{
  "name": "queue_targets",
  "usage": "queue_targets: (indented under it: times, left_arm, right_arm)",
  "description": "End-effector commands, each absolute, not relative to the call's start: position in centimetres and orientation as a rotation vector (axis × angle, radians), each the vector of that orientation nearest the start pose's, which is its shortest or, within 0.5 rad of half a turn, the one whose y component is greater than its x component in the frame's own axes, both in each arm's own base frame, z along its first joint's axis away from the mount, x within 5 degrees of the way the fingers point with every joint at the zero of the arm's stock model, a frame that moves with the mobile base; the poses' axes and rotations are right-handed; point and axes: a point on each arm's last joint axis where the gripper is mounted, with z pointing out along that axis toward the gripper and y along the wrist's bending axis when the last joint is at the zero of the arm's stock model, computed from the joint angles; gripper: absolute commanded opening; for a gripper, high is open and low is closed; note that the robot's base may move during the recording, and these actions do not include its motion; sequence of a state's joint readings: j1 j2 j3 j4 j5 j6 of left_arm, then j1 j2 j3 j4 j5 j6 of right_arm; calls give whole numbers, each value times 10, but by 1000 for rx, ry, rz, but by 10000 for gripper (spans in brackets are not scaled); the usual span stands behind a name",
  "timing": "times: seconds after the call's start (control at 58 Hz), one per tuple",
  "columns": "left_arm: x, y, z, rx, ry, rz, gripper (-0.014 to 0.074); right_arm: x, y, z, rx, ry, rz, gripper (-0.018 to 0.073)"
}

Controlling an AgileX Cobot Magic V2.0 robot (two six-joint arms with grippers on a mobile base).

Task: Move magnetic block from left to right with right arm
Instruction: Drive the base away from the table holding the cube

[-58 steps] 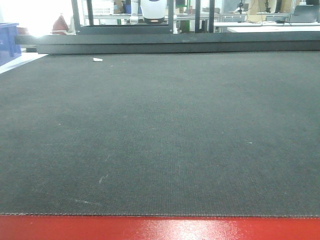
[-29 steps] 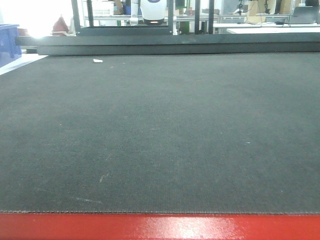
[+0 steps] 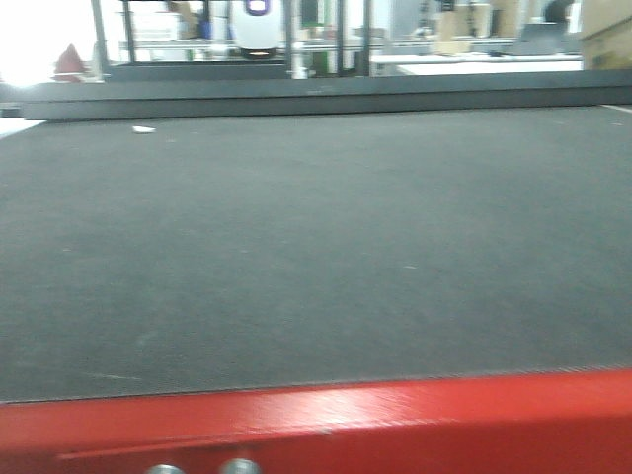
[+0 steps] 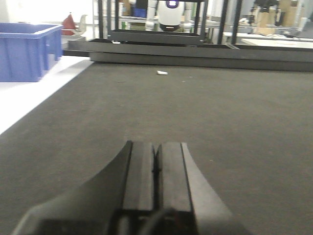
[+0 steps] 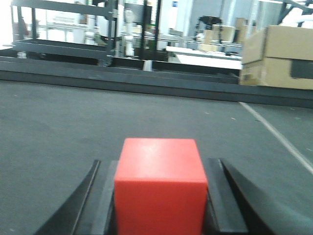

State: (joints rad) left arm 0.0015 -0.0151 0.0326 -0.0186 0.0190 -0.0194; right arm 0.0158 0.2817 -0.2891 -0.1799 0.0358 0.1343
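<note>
Holding: the right gripper (image 5: 160, 164) clamps the magnetic block (image 5: 160, 183) between its two dark fingers (image 5: 98, 200), one finger against each side face.
Magnetic block: a red cube with plain matte faces, the top face lit paler. It sits squarely in the jaws over the dark mat (image 3: 316, 247). Whether its underside touches the mat cannot be told.
Left gripper: the left gripper (image 4: 155, 147) has its fingers pressed together with only a thin seam between them and nothing held. It is well above the mat, towards the mat's left border.
Dark mat: a grey-black woven covering, flat, with a few pale specks.
Red table edge: the glossy strip (image 3: 316, 425) runs along the mat's near border, with two metal screw heads (image 3: 240, 466) set into it.
Dark rail: a rail (image 3: 316, 94) lies along the mat's far border.
White scrap: a small piece (image 4: 161, 73) lies on the mat, near its far border.
Pale line: a thin stripe (image 5: 274, 132) crosses the mat to the right of the block.
Blue bin: the bin (image 4: 27, 51) stands off the mat, beyond its left border, on a white surface.
Cardboard box: the box (image 5: 281, 56) stands beyond the mat's far border, to the right.
Front view: blurred, so fine detail is unreadable.
</note>
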Motion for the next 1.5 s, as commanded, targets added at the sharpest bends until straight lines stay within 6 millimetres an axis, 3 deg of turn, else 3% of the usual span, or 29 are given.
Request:
queue_targets:
  times: [0.0,1.482]
  left_arm:
    - [55,0,207,-31,1439,-35,-117]
    - [55,0,207,-31,1439,-35,-117]
  right_arm:
    - [76,2,307,-61,1396,-37,276]
    - [76,2,307,-61,1396,-37,276]
